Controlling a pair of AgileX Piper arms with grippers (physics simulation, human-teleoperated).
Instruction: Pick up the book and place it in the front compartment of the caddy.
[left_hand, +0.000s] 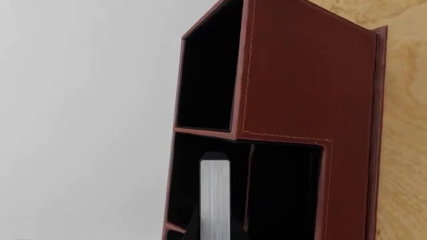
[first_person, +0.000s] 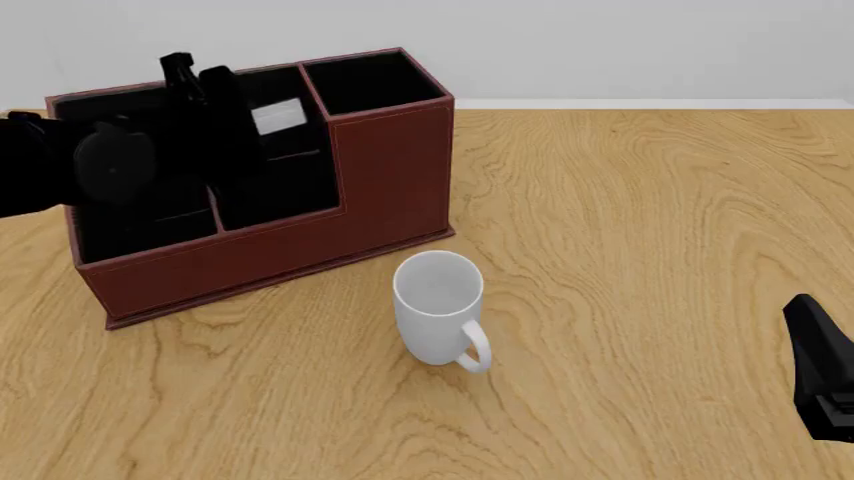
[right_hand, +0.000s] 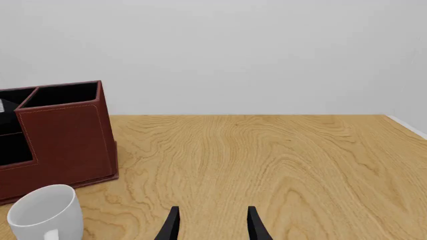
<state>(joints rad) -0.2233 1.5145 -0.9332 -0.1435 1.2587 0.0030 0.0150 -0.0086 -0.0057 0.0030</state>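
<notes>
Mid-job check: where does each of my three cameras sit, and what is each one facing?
Front: fixed behind the arms, facing forward and down at the caddy, mug, left arm and right gripper.
Left wrist: behind the left gripper, facing down into the caddy; the book stands between its fingers.
Right wrist: low, facing across the table; fingertips apart.
All share the caddy.

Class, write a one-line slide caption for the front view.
Left gripper lowers the book into the caddy; a white mug stands in front on the table.
</notes>
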